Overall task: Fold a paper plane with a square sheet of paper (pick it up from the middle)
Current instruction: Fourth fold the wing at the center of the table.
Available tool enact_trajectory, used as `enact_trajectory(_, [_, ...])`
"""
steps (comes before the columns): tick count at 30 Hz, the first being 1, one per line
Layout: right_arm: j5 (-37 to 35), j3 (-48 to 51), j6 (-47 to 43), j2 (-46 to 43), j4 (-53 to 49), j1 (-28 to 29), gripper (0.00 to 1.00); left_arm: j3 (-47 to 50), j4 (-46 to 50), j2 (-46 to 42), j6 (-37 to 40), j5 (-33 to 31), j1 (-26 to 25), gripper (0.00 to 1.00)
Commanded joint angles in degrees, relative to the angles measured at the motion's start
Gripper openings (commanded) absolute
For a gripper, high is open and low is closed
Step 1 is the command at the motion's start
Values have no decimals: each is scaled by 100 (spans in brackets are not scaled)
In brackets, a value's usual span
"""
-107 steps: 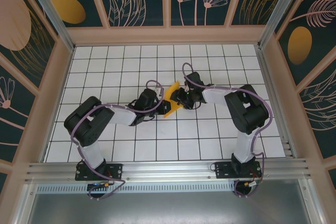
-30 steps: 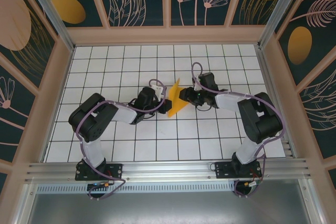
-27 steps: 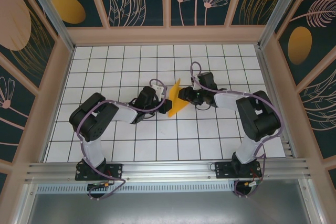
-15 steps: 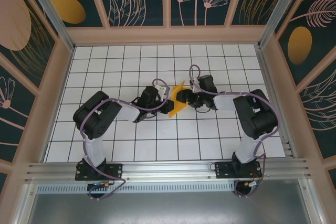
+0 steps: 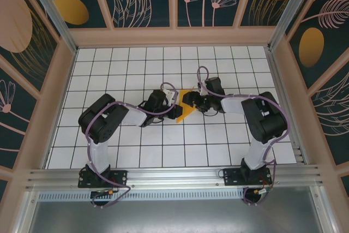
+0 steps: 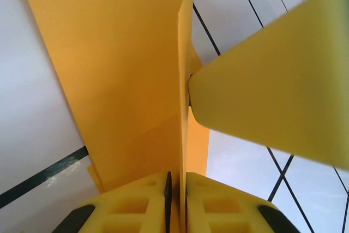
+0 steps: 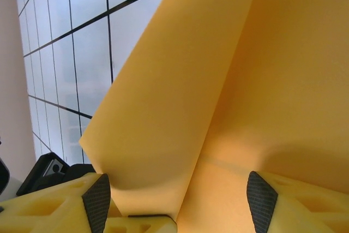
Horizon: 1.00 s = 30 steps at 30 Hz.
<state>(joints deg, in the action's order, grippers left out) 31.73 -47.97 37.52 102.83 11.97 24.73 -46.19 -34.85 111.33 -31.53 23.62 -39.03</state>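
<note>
1. The folded paper [image 5: 185, 111] is an orange-yellow wedge at the middle of the table [image 5: 109, 69], well apart from every edge. It sits between the two arms' wrists, with its narrower end toward the near edge.
2. The left gripper [image 6: 177, 181] is clenched on the folded paper. Its yellow pads nearly meet, and the layered edge runs up through the thin slit between them.
3. The right gripper [image 7: 177, 189] is released, its pads wide apart. A broad flap lies across the gap but is not pinched (a blunt yellow finger, probably one of its own, butts the sheet in the left wrist view).
4. Only one narrow pinch carries the paper. If that hold loosens, I judge the wedge will slip or swing, and its layers will fan apart.
5. If the right pads close away from the crease line, they would likely set a crooked fold or crumple the flap, because the sheet is thin and already bows.
6. The two sets of fingers work very near each other. They could bump, or pull against each other on the paper, and a tear would probably start at the pinched edge.
</note>
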Motion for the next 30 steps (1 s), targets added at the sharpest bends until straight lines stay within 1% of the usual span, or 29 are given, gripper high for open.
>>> enact_trajectory(1, [-680, -74, 36, 448, -529, 36, 69, -100, 101, 124, 103, 134, -45, 19])
enact_trajectory(8, [-1159, -340, 70, 669, -1164, 110, 65, -67, 67, 67, 44, 224, -47, 28])
enact_trajectory(12, [-1432, -537, 98, 798, -1559, 128, 64, 89, -8, -146, -25, 257, -49, 33])
enact_trajectory(20, [-1666, -671, 73, 912, -1829, 173, 62, 505, 320, -909, -130, -390, -37, 41])
enact_trajectory(23, [-1687, -685, 46, 937, -1858, 182, 61, 657, 262, -1190, -280, -566, -40, 41])
enact_trajectory(25, [-1711, -693, 48, 956, -1873, 190, 60, 682, 188, -1271, -392, -608, -43, 38])
enact_trajectory(28, [-1731, -713, 44, 973, -1907, 198, 59, 661, -92, -1244, -649, -400, -39, 31])
enact_trajectory(30, [-1727, -723, 37, 990, -1905, 203, 58, 589, -383, -1068, -848, -95, -39, 24])
